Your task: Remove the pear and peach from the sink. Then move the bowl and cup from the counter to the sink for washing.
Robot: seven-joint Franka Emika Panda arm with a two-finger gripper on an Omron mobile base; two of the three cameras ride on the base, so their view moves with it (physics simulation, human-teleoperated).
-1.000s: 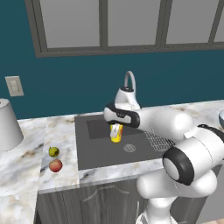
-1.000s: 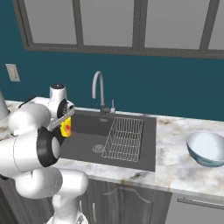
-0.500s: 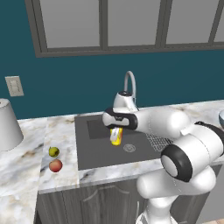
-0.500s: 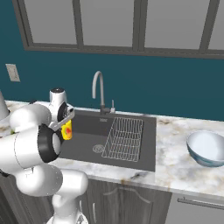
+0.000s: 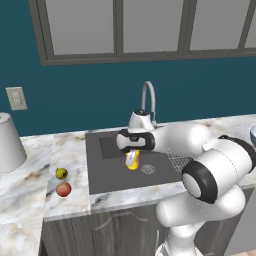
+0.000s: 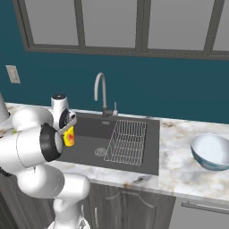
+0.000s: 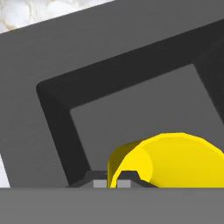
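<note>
My gripper (image 5: 131, 156) is shut on the rim of the yellow cup (image 5: 132, 161), which hangs low over the dark grey sink (image 5: 107, 172), left of the drain. From the right base view the cup (image 6: 68, 137) shows its red mark beside my forearm. In the hand view the cup (image 7: 175, 159) fills the lower right, with the sink floor (image 7: 131, 118) behind it. The pear (image 5: 61, 173) and the peach (image 5: 63, 189) lie on the counter (image 5: 30, 200) left of the sink. The bowl (image 6: 213, 151) rests on the counter at the right.
A wire rack (image 6: 127, 141) takes up the right half of the sink, and the curved faucet (image 6: 102, 91) stands behind it. A large grey-white conical vessel (image 5: 9, 142) sits at the far left of the counter. A wall outlet (image 5: 16, 98) is above it.
The cup has gone down a little toward the sink floor, still in my shut gripper. Fruit and bowl have not moved.
</note>
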